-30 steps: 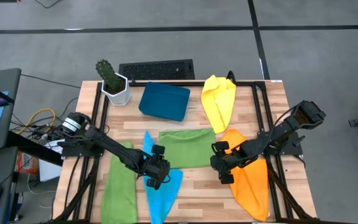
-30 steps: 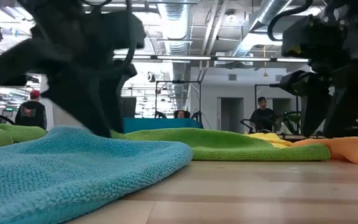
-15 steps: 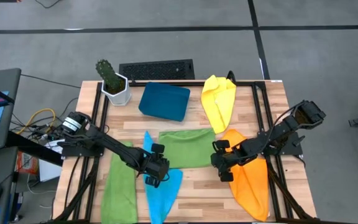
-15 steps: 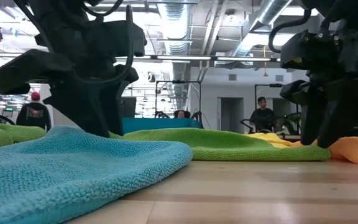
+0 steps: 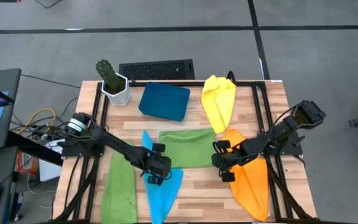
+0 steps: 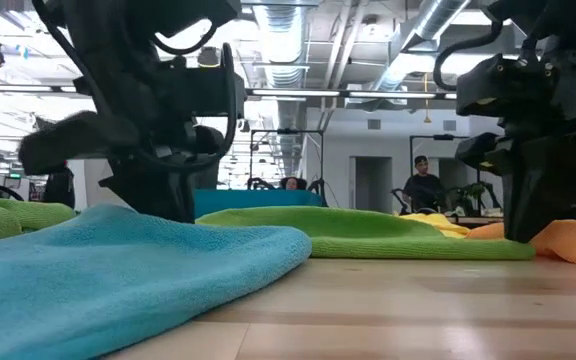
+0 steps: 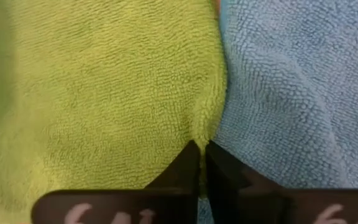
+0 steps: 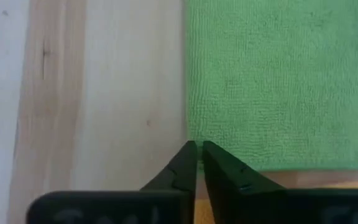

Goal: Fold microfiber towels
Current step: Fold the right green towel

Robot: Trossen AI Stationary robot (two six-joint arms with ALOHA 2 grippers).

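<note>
Left gripper (image 7: pixel 201 152) pinching flat green microfiber towel (image 5: pixel 187 148) edge; right gripper (image 8: pixel 197 152) still slightly open, possibly missing cloth; lopsided lift risk.

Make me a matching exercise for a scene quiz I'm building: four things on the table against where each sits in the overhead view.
Things:
1. yellow towel
2. orange towel
3. cactus pot
4. blue towel

Places:
A. far left corner
B. near edge, under the left tool
C. near right, beside the right tool
D. far right, next to the teal tray

Pairs: 1-D, 2-C, 3-A, 4-B
</note>
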